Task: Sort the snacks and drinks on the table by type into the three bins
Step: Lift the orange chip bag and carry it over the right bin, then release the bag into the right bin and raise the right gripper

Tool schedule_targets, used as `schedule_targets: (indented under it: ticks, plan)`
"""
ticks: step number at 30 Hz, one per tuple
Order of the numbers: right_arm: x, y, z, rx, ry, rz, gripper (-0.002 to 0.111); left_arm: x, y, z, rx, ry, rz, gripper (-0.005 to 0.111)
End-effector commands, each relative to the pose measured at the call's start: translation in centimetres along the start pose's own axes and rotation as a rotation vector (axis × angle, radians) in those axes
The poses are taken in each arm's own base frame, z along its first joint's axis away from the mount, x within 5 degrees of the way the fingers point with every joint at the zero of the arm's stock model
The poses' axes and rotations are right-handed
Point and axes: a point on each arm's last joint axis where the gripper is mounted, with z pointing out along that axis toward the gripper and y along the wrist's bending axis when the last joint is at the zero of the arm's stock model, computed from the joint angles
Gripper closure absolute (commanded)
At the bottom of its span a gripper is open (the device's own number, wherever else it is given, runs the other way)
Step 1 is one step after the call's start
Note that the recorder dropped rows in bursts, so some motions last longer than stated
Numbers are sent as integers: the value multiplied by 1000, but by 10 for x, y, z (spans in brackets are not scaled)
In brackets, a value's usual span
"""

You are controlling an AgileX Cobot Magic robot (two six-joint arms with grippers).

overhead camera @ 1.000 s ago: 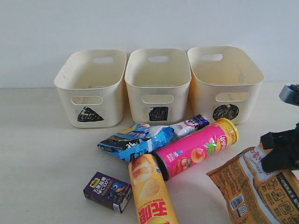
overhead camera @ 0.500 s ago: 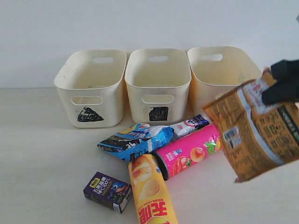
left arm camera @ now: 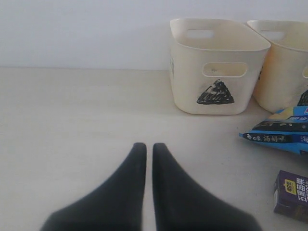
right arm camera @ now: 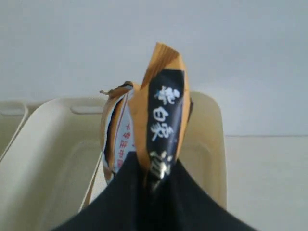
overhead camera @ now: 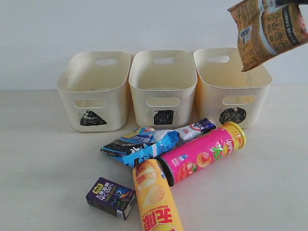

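My right gripper (right arm camera: pixel 154 169) is shut on the orange-brown bag (overhead camera: pixel 267 31), which hangs in the air over the circle bin (overhead camera: pixel 211 91). In the right wrist view the bag (right arm camera: pixel 161 110) stands up from the fingers with that bin's rim (right arm camera: pixel 211 144) behind it. On the table (overhead camera: pixel 43 159) lie the blue-black bag (overhead camera: pixel 142 144), the pink cylinder (overhead camera: pixel 202 153), the yellow cylinder (overhead camera: pixel 155 197), the purple-black carton (overhead camera: pixel 110 197) and the white and blue carton (overhead camera: pixel 195 129). My left gripper (left arm camera: pixel 149 147) is shut on nothing, low over bare table.
The triangle bin (overhead camera: pixel 115 96) and the square bin (overhead camera: pixel 163 86) stand left of the circle bin along the back wall. The left wrist view shows the triangle bin (left arm camera: pixel 187 72), the blue-black bag (left arm camera: pixel 279 134) and the purple-black carton (left arm camera: pixel 291 195).
The right gripper has lifted the orange-brown bag from the table at the right, up and back, to above the circle bin. Everything else on the table has stayed put.
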Motion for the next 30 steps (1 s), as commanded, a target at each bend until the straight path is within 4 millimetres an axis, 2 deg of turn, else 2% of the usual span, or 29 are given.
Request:
schedule_targets:
  ticks: [1,7,10,12,14,19,21,23,25,27,30]
  plan:
    - [-8,-22,53,30,-24,-2,108,0,0,0,3,-6,7,102]
    - [12,-45,109,44,21,51,108,0,0,0,3,-6,7,102]
    - [25,-52,125,48,39,88,108,0,0,0,3,-6,7,102]
    - [32,-56,133,49,59,100,102,0,0,0,3,-6,7,102]
    - [37,-58,137,49,71,104,89,0,0,0,3,-6,7,102]
    - [35,-57,136,50,63,111,46,0,0,0,3,-6,7,102]
    - [30,-55,131,49,49,110,40,0,0,0,3,-6,7,102]
    - [22,-51,122,44,27,102,42,0,0,0,3,-6,7,102]
    - [13,-45,111,34,9,93,49,0,0,0,3,-6,7,102]
    - [5,-39,100,18,2,83,60,0,0,0,3,-6,7,102]
    - [-2,-28,83,-18,27,53,84,0,0,0,3,-6,7,102]
